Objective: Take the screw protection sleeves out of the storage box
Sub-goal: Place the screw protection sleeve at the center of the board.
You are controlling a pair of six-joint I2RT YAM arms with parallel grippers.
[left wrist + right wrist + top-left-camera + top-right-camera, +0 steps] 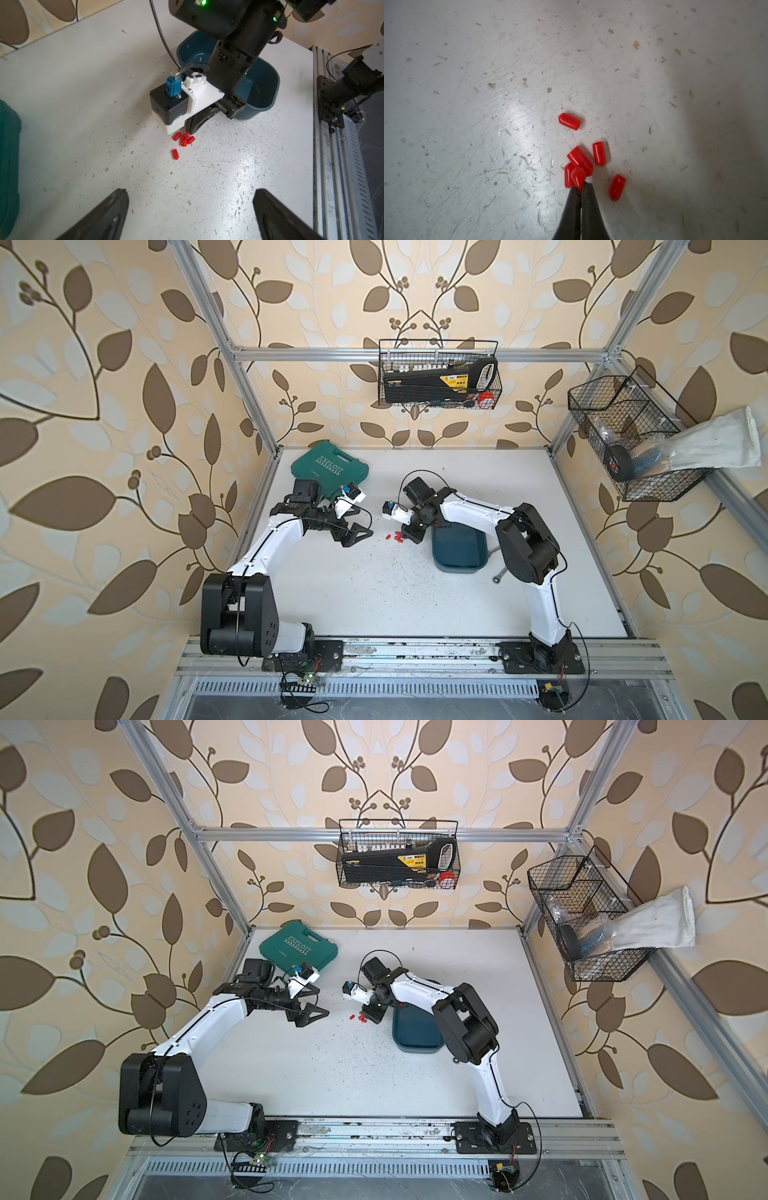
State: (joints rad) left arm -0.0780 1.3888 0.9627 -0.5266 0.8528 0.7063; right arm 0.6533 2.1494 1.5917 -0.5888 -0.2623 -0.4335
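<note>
In both top views we see the storage box (457,553) lying flat on the white table (374,605), partly hidden by the right arm. The screw protection sleeves (397,537) form a small red cluster on the bare table. They lie outside the box, just beside it at its nine o'clock. The right gripper (405,537) points down onto that cluster. At nine o'clock of the sleeves, and apart from them, the left gripper (358,538) hangs with its fingers spread wide and nothing between them. A green tool case (336,468) lies at eleven o'clock on the table, and a small metal tool (498,574) lies at the box's four o'clock.

In the left wrist view we look between the two open left fingers (104,218) at the sleeves on the table. The right gripper's dark tips stand right on the cluster. The teal box sits just behind the right gripper, and one sleeve lies a little apart from the rest.

In the right wrist view we count six sleeves on the scratched table. The right fingers (591,207) are pressed together, and one screw protection sleeve (578,176) is pinched by its end at their tips. It overlaps two others, while three lie singly nearby.
</note>
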